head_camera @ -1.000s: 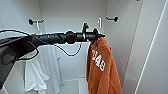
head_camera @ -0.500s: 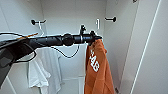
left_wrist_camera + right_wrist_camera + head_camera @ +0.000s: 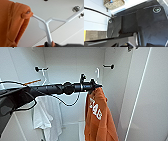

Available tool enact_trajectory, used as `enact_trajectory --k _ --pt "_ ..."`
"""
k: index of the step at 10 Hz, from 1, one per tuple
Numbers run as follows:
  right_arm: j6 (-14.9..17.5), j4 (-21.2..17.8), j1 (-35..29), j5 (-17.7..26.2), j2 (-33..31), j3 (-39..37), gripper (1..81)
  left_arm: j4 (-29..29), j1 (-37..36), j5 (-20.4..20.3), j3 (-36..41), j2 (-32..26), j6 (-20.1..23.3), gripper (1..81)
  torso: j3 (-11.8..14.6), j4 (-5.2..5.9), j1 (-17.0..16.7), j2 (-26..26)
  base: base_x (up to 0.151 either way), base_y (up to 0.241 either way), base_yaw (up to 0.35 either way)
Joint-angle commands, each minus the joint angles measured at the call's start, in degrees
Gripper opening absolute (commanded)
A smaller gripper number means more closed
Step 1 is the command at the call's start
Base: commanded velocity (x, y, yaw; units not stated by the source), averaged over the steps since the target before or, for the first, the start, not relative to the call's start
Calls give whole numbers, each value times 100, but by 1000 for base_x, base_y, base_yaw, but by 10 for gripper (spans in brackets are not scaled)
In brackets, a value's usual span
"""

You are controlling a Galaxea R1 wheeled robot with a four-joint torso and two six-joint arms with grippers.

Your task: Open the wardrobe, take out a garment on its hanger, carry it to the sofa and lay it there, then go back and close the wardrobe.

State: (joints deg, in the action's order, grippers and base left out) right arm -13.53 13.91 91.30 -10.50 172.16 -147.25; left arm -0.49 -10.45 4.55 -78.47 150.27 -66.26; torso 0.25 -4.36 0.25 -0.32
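Inside the open tall white wardrobe [image 3: 75, 62], the robot's left gripper [image 3: 96, 86] is closed on a white plastic hanger [image 3: 48, 30] carrying the rust-orange garment with white lettering [image 3: 98, 119]. A white T-shirt [image 3: 47, 114] hangs beside it. The right gripper's jaws cannot be made out.

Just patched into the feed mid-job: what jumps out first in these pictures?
The rust-orange long top with white lettering hangs from the left tool in front of the open tall white wardrobe. In the left wrist view the tool grips the white plastic hanger by one arm, the orange cloth draped over the other. A white T-shirt hangs inside the wardrobe, to the picture's left of the orange top.
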Motion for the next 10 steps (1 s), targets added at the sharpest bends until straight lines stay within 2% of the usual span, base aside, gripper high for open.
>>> enact_trajectory --k 1,4,6,10 --pt "26 42 -238 232 31 48 811 214 -1104 -587 -28 -41 95 10 0 0 0 0 -107 0 0" --pt "26 42 -230 232 23 40 811 453 -850 -604 42 -41 78 10 0 0 0 0 -109 0 0" --pt "26 42 -238 232 14 48 811 550 -674 -912 121 -41 87 10 0 0 0 0 -110 0 0" --pt "26 42 -238 232 32 48 811 550 -498 -938 236 -23 87 10 0 0 0 0 -111 0 0"
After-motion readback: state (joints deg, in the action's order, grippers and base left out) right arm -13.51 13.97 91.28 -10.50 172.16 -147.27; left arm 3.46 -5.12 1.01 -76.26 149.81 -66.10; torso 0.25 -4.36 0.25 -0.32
